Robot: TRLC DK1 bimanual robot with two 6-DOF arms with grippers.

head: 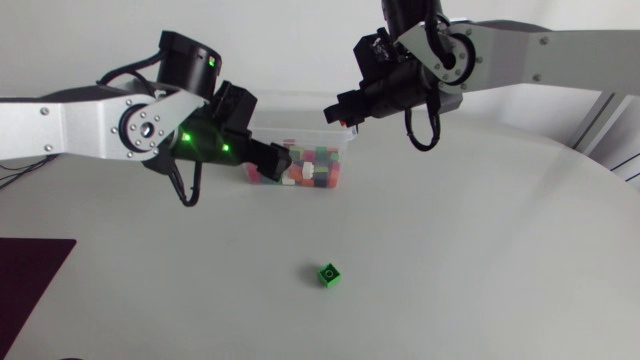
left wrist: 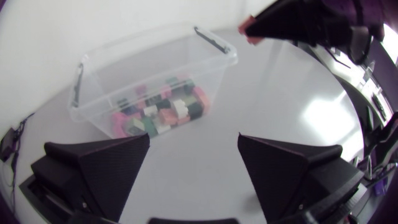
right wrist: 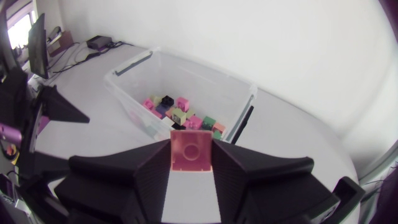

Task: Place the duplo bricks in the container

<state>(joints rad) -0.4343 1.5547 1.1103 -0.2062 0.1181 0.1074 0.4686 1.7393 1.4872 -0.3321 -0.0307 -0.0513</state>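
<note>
A clear plastic container (head: pixel 346 148) at the back of the table holds several coloured duplo bricks (head: pixel 300 168). My left gripper (head: pixel 272 158) hangs open beside the container's left end; in the left wrist view its fingers (left wrist: pixel 106 162) stand wide apart with nothing between them, and the container (left wrist: pixel 143 38) lies just ahead. My right gripper (head: pixel 338 112) hovers above the container's right end. In the right wrist view it (right wrist: pixel 191 144) is shut on a pink brick (right wrist: pixel 191 154), above the container (right wrist: pixel 205 70). A green brick (head: pixel 330 274) lies alone on the table nearer the front.
A dark mat (head: pixel 30 275) lies at the table's front left corner. The table's curved edge (head: pixel 600 170) runs along the right side. In the left wrist view, the right gripper's tip with the pink brick (left wrist: pixel 252 29) shows beyond the container.
</note>
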